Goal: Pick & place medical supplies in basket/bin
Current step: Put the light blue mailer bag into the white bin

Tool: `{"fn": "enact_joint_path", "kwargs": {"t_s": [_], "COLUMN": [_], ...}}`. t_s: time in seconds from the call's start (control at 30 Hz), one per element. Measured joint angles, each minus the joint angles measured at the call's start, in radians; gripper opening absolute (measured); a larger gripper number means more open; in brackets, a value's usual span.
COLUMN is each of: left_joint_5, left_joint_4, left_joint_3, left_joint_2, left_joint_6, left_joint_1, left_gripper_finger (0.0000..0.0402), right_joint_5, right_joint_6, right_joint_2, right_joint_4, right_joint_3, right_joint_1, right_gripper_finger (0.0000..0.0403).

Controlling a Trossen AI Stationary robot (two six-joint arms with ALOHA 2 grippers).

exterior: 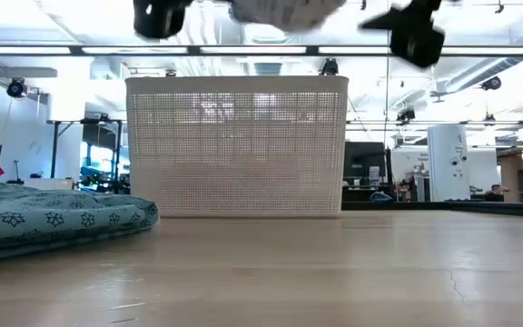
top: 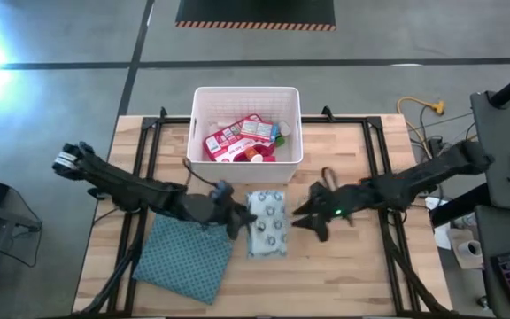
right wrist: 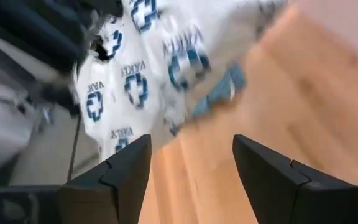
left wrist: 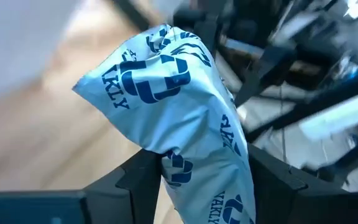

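Observation:
A pale soft pack (top: 266, 223) printed with blue crosses hangs above the table's middle, and my left gripper (top: 240, 217) is shut on it. In the low view the pack (exterior: 284, 11) shows higher than the bin's rim. My right gripper (top: 305, 218) stands open just right of the pack with nothing between its fingers; in its wrist view the pack (right wrist: 135, 68) lies ahead of the gripper (right wrist: 191, 149). The white slotted bin (top: 198, 124) stands at the far middle. In it lie a red-and-white case (top: 235, 139) and other small supplies. My left gripper pinches the pack's left end (left wrist: 185, 168) between its two fingers (left wrist: 143, 177). The fingers come nearly level from the table's left. The pack sticks out beyond them toward the right, crumpled, and is lifted clear of the table.
A blue-green patterned cloth (top: 184, 257) lies folded on the table's near left, below my left arm. In the low view the bin (exterior: 234, 145) stands behind the bare wood. Black frame rails (top: 144, 151) run along both sides of the table.

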Motion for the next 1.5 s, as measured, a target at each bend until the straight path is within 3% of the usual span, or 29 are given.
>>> {"fn": "enact_joint_path", "kwargs": {"t_s": [0.2, 0.3, 0.37, 0.53, 0.6, 0.7, 0.9, 1.1, 1.27, 1.5], "left_joint_5": [-0.232, -0.374, -0.402, -0.395, -0.341, -0.212, -0.087, -0.070, -0.113, -0.155], "left_joint_4": [0.014, -0.008, -0.057, -0.368, -0.473, -0.503, -0.507, -0.511, -0.514, -0.512], "left_joint_3": [0.123, 0.199, 0.252, 0.375, 0.392, 0.387, 0.364, 0.378, 0.378, 0.378], "left_joint_2": [-0.102, -0.103, -0.097, -0.057, -0.034, -0.007, 0.075, 0.153, 0.183, 0.187], "left_joint_6": [0.219, 0.407, 0.493, 0.473, 0.410, 0.378, 0.377, 0.429, 0.448, 0.478], "left_joint_1": [-0.006, 0.025, 0.068, 0.233, 0.317, 0.436, 0.588, 0.622, 0.634, 0.639], "left_gripper_finger": [0.0175, 0.0175, 0.0175, 0.0175, 0.0175, 0.0175, 0.0175, 0.0175, 0.0178, 0.0219], "right_joint_5": [0.210, 0.286, 0.312, 0.324, 0.324, 0.322, 0.271, 0.245, 0.242, 0.216], "right_joint_6": [-0.053, -0.073, -0.072, -0.059, -0.054, -0.031, -0.001, 0.016, 0.016, 0.015], "right_joint_2": [-0.242, -0.304, -0.316, -0.284, -0.254, -0.213, -0.145, -0.118, -0.114, -0.114], "right_joint_4": [-0.034, -0.102, -0.146, -0.167, -0.166, -0.165, -0.166, -0.165, -0.164, -0.165], "right_joint_3": [-0.001, -0.001, -0.001, -0.002, -0.002, -0.002, -0.002, -0.002, -0.001, -0.001], "right_joint_1": [0.001, 0.002, 0.001, 0.002, 0.002, 0.002, 0.002, 0.003, 0.003, 0.003], "right_gripper_finger": [0.0219, 0.0219, 0.0219, 0.0219, 0.0219, 0.0219, 0.0219, 0.0219, 0.0219, 0.0219]}}
